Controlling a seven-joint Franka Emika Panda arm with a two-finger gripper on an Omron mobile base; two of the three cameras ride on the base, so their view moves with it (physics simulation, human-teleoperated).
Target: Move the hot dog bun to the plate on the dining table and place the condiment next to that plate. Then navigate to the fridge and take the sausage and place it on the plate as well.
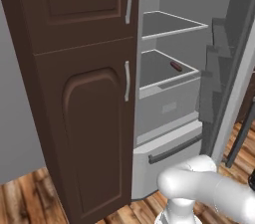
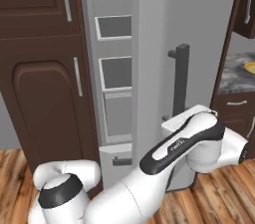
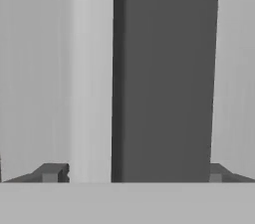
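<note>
Reaching: the arm [image 2: 179, 143] stretches across to the fridge door [image 2: 154, 68], its hand up against the dark vertical door handle [image 2: 180, 78].
Jaws: the gripper [image 3: 132, 173] stands spread wide, one tip on each side of the handle bar [image 3: 164, 73] in the hand view, straddling it with daylight on the left side only; holding nothing, by the look of it.
Door: swung open already in the left base view, so the shelves are exposed; that's why the hand sits at the handle.
Sausage: there it is, the small dark red sausage [image 1: 176, 65] lying on the fridge's middle shelf [image 1: 164, 76], towards the back right, well apart from the arm.
Neighbours: brown cabinet [image 1: 74, 93] stands just left of the fridge.
Next call: I'd judge the hand must come off the handle and swing in towards that shelf.
Risk: the open door crowds the arm's path.
</note>
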